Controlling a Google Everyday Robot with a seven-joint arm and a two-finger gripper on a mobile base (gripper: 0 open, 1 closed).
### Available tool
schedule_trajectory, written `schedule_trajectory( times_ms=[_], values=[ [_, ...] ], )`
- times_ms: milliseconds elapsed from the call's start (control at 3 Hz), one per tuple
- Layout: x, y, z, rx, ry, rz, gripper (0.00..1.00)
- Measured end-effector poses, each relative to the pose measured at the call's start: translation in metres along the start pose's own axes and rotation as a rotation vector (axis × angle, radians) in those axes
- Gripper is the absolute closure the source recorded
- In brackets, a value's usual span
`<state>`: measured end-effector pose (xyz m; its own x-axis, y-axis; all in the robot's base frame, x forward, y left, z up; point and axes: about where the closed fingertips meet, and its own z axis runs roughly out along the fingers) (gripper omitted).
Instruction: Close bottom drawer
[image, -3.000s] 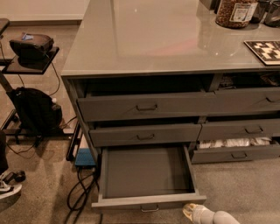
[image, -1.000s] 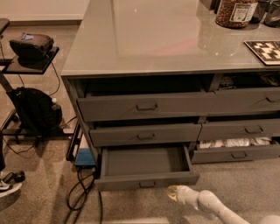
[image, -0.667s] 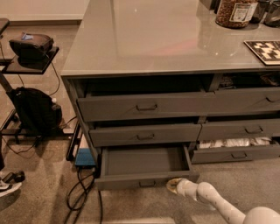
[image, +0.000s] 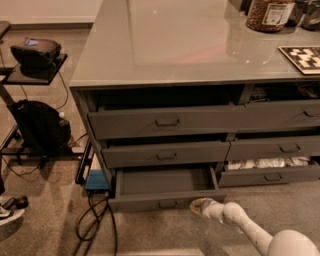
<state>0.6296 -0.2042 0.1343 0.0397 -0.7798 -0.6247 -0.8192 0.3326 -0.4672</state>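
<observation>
The bottom drawer (image: 165, 192) is a wide dark grey drawer at the lower left of the cabinet, partly pulled out, its flat grey tray interior showing. Its low front panel has a small centre bar pull (image: 168, 204). My gripper (image: 197, 205) sits at the end of a white arm coming from the lower right. It is low near the floor, against the right part of the drawer's front panel.
Two taller grey drawers (image: 160, 122) sit slightly open above. To the right a drawer holds white bundles (image: 270, 163). The grey countertop (image: 190, 45) carries a jar and a chessboard. Cables (image: 95, 220), a black bag (image: 42, 127) and a stand are on the left.
The drawer has slid inward, much less of its tray showing than three seconds ago. My gripper has moved up and left along with the front panel.
</observation>
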Motion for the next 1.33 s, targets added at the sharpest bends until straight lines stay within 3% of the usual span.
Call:
schedule_trajectory(
  times_ms=[333, 667, 1000, 1333],
  values=[
    [0.0, 0.001, -0.001, 0.0, 0.0, 0.0, 1.0],
    [0.002, -0.027, 0.013, 0.03, 0.007, -0.019, 1.0],
    [0.002, -0.032, 0.015, 0.037, 0.008, -0.024, 1.0],
    [0.002, -0.032, 0.015, 0.037, 0.008, -0.024, 0.81]
  ],
)
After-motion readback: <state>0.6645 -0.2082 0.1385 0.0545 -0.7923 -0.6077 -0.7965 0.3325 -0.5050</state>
